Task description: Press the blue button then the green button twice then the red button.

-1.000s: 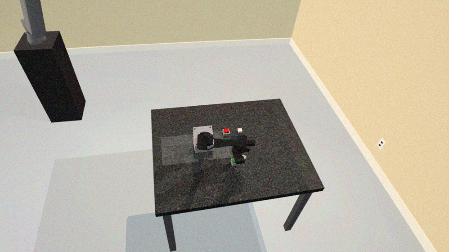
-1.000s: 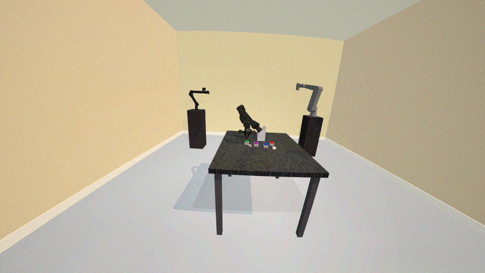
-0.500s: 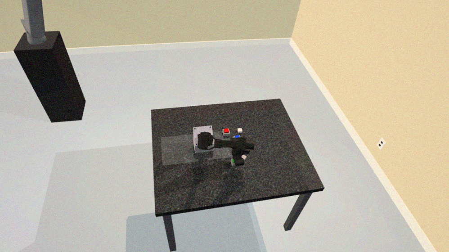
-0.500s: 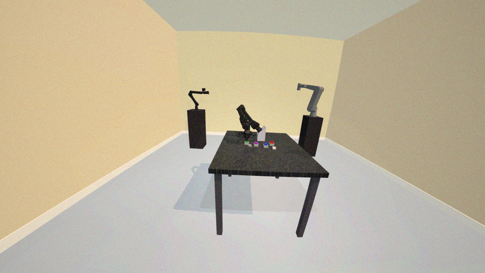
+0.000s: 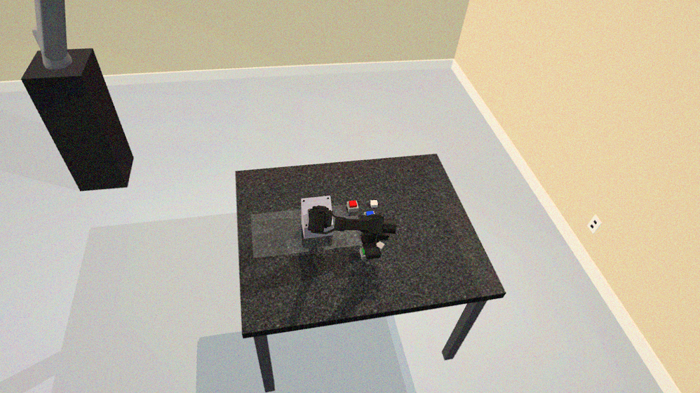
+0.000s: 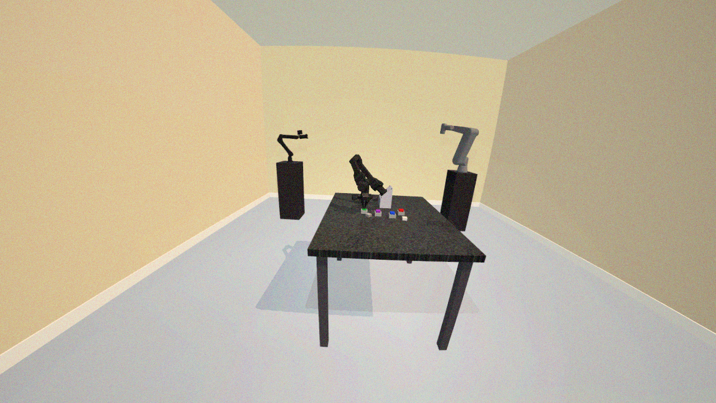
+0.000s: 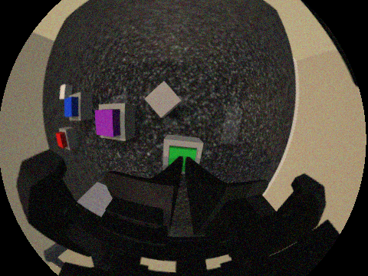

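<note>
Green button (image 7: 182,153) sits at 12 o'clock just off my fingers, which are pinched shut on nothing. I judge it stiff, spring-loaded: push square on the cap centre, avoiding the grey block (image 7: 162,100) at 11.

Top camera looks down from far off; exterior faces me across my worktop (image 6: 395,240); wrist camera hovers close. All share it.

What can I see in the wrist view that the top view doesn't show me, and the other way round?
Only the wrist view shows the purple button and the shut tool tip at the green button. Only the top view shows the whole table, its legs, and a grey arm on a black pedestal. Both show the blue button and red button.
</note>
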Robot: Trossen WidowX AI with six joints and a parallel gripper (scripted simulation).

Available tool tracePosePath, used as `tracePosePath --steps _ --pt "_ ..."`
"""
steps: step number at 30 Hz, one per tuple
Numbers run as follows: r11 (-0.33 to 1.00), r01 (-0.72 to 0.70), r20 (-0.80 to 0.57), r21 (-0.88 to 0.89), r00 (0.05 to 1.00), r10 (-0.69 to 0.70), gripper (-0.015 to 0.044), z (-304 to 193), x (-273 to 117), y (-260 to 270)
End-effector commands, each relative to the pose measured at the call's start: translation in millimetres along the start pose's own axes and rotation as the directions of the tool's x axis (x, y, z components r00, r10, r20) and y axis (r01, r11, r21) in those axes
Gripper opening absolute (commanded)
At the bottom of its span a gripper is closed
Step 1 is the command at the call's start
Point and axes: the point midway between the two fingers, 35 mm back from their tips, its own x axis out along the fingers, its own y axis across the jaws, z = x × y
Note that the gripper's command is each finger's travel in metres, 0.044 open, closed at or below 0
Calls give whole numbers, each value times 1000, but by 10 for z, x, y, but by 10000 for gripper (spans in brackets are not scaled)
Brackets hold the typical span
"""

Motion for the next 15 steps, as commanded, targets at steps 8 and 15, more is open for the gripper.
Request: tracePosePath --steps 8,15 --pt "1000 -6 -5 -10 1000 6 20 -12 -337 21" --pt "1000 -7 -5 -9 1000 7 20 -9 -281 23"
